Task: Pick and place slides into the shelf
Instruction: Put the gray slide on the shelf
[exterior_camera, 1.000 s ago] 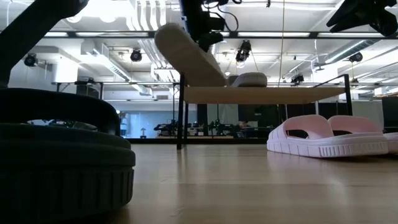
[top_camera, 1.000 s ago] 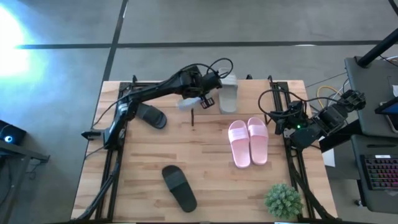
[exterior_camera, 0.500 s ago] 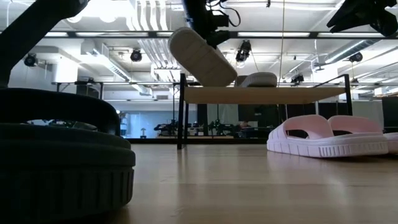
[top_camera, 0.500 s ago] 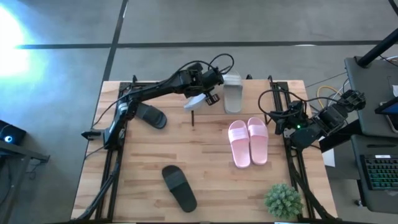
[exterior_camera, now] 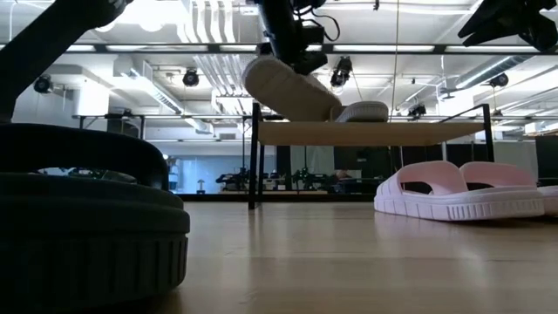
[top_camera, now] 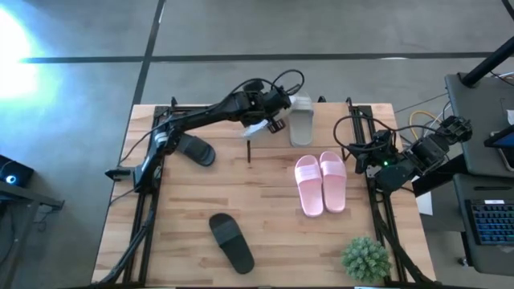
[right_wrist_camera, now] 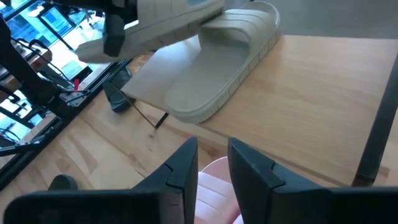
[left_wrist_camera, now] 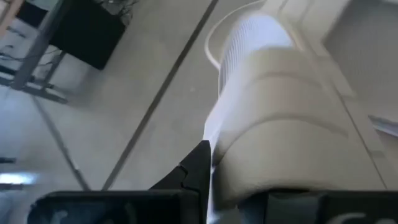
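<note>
A light wooden table (top_camera: 265, 209) stands on grey concrete floor; beyond it the low view shows a hall with ceiling lamps. Landmark: the shelf (exterior_camera: 366, 133) at the table's far edge. One pale grey slide (top_camera: 300, 122) lies on it. The left gripper (top_camera: 267, 120) pinches the second grey slide (exterior_camera: 288, 89), tilted over the shelf's left end. The pink pair (top_camera: 320, 182) sits before the shelf. The right gripper (right_wrist_camera: 211, 163), slightly spread, waits right of the shelf. The nearest black slide (exterior_camera: 87, 218) is cut off.

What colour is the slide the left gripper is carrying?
Pale grey slide; clearest in the low view.
</note>
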Tool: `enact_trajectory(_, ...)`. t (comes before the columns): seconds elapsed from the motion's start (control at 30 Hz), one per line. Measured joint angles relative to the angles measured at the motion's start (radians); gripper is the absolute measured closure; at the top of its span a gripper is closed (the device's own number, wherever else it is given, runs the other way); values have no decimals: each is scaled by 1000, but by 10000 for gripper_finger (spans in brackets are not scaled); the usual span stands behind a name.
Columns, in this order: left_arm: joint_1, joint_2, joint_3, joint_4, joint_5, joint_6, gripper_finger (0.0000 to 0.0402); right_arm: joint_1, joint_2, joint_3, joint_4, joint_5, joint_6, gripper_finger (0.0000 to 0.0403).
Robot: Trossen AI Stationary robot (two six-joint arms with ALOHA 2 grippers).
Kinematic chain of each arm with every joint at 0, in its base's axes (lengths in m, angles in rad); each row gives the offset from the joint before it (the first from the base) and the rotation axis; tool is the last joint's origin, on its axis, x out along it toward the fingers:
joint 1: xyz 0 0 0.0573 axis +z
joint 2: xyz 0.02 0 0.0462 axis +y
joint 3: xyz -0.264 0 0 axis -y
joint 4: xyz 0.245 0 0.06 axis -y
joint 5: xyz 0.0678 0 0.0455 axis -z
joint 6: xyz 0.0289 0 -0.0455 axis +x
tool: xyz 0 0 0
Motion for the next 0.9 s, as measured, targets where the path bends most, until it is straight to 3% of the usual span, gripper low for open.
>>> enact_trajectory(0.27,1,-1,2,-53,134,-87,348,0,0,0,-1,0,-5,332)
enact_trajectory(0.67,6,-2,2,-107,56,-107,274,0,0,0,-3,0,-7,321)
enact_trajectory(0.9,3,-11,8,-102,239,-116,269,0,0,0,-6,0,-8,329)
